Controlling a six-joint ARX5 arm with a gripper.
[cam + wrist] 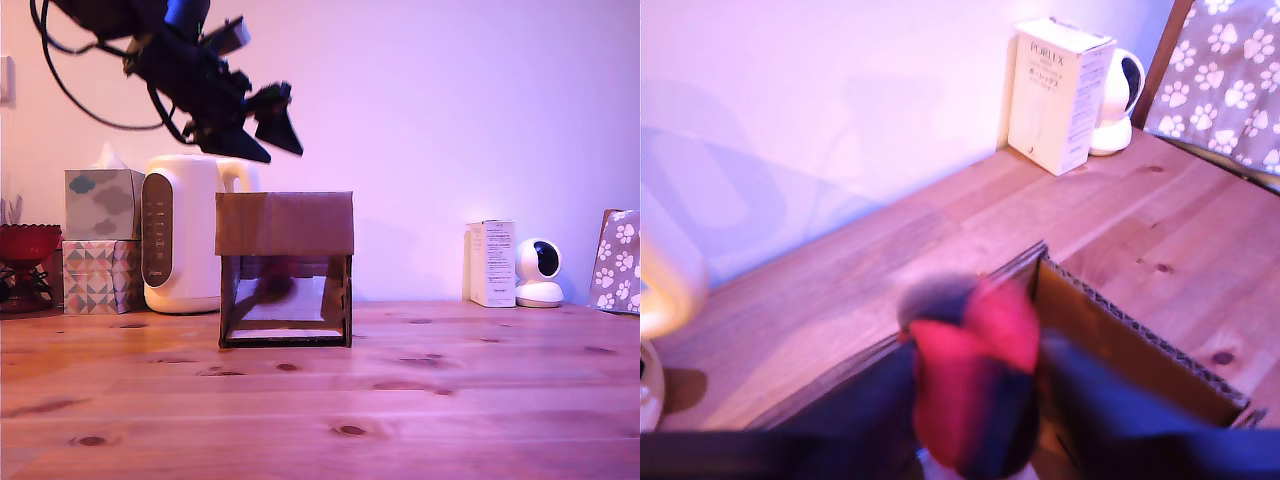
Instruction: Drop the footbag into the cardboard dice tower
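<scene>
Footbag (975, 385) is blurred in the wrist view — red and dark panels between the two dark fingers (865, 410), just above the tower's open top edge. Whether the fingers touch it, can't tell. In the exterior view the gripper (272, 128) hangs above the tower (285, 268), jaws apart; the ball isn't clear there, only a reddish smudge behind the ramp opening. Arm is cropped at top. Around: white kettle (180, 232) behind the tower, tissue boxes (103, 240), white carton (491, 263), small camera (539, 272).
</scene>
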